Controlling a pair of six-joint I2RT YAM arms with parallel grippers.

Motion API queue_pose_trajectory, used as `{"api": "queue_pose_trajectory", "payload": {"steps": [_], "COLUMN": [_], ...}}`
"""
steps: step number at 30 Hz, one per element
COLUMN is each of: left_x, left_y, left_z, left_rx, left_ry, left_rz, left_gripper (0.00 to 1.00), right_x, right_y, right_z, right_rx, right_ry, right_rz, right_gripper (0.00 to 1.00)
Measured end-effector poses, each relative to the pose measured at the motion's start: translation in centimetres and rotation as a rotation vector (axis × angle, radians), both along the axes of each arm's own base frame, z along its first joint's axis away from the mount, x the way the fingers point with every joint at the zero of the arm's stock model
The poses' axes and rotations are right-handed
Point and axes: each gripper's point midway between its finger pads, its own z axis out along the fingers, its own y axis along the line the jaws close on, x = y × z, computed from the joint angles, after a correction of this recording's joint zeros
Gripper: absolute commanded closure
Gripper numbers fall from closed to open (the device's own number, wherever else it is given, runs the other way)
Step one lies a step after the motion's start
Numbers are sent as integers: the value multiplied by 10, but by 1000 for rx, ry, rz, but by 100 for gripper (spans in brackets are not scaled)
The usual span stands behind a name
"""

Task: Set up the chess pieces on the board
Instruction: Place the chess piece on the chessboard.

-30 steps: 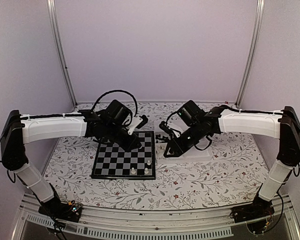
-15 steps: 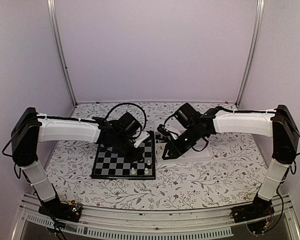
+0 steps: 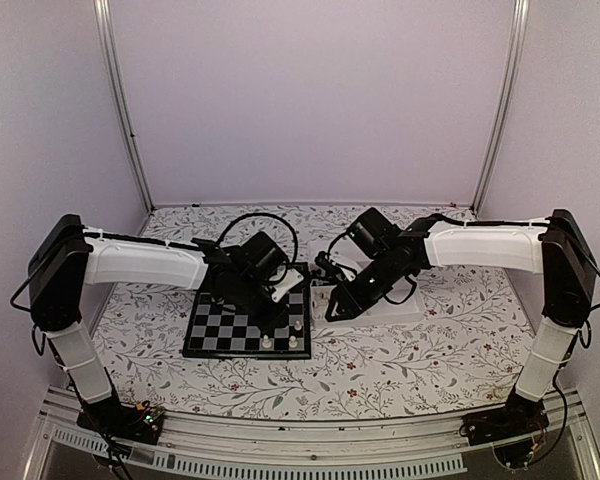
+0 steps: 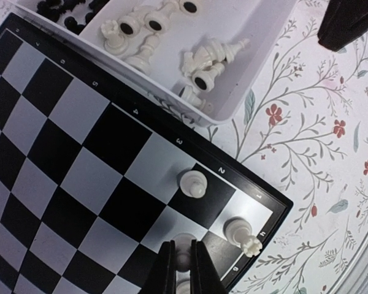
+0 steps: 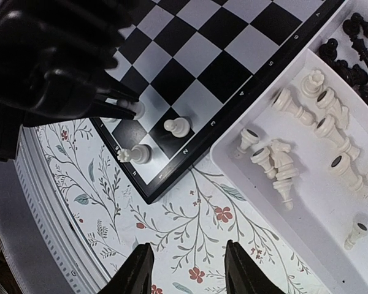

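Moved since earlier: the left arm (image 3: 140, 262) has been lowered and swung toward the corner of the board (image 4: 80, 153) that lies beside the tray (image 4: 233, 104); the right arm (image 3: 480, 245) has hardly been shifted.
Left gripper (image 4: 183, 248): clenched on a white piece (image 4: 184, 257), which is pinched between the fingertips.
Held piece: seen end-on from the wrist, so its long axis is judged to run in line with the fingers, upright over a square one row in from the edges; whether its base touches the board cannot be told.
Neighbours: a white pawn (image 4: 193, 182) stands just beyond the fingertips and a white rook (image 4: 244, 236) just beside them, both apart from the fingers.
Right gripper (image 5: 189, 260): half-spread with nothing held, hung over the flowered cloth (image 5: 202, 226); the loose white pieces (image 5: 279, 159) lie beyond its fingers in the tray.
Nearer arm: the left; a straight-down release is judged to be called for.
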Motion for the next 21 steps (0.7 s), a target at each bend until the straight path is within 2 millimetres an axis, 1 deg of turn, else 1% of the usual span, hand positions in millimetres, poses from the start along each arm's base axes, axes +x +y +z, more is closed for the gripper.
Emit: {"api": "queue_pose_trajectory", "payload": {"steps": [16, 18, 21], "left_x": [2, 2, 2], "left_y": [5, 5, 5], "left_z": [-16, -17, -18], "left_rx": [47, 51, 52], "left_ry": [4, 6, 8], "left_rz": [16, 18, 19], "left_gripper": [86, 83, 73], "right_x": [0, 0, 0], "right_y": [0, 0, 0], "right_z": [-6, -6, -6], "right_rx": [-10, -12, -12], "right_ry": [11, 12, 13], "right_rz": [-1, -1, -1], "right_gripper": [58, 58, 58]}}
